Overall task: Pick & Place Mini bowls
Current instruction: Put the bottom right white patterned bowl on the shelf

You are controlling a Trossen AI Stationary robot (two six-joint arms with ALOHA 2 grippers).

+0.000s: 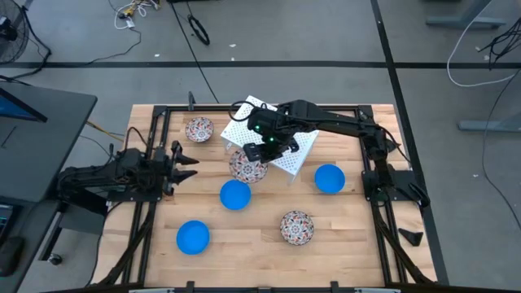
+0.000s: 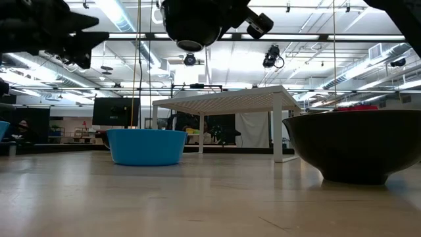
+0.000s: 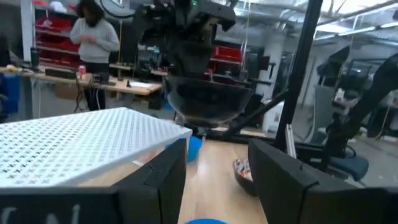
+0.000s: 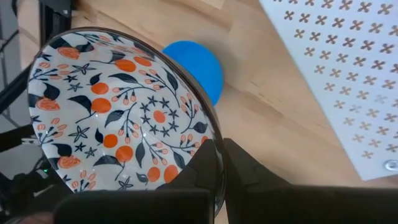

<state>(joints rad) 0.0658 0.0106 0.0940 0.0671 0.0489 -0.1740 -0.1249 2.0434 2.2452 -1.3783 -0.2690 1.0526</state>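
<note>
Pinching the rim of a white round mini bowl with red-and-dark floral pattern (image 4: 118, 112), the right end effector (image 4: 217, 163) is clenched on it, and the bowl is held lifted beside the white perforated flat rack (image 1: 277, 138). A plain bright blue mini bowl (image 1: 235, 194) lies near the rack on the wooden worktop (image 1: 252, 236). The left end effector (image 1: 186, 158) is seen released, well apart from the rack.

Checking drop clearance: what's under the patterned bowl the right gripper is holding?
Under the lifted patterned bowl, pinched at its rim by the right gripper, lie bare wood table and a blue bowl. The white rack sits alongside. Directly beneath the bowl is hidden.
</note>
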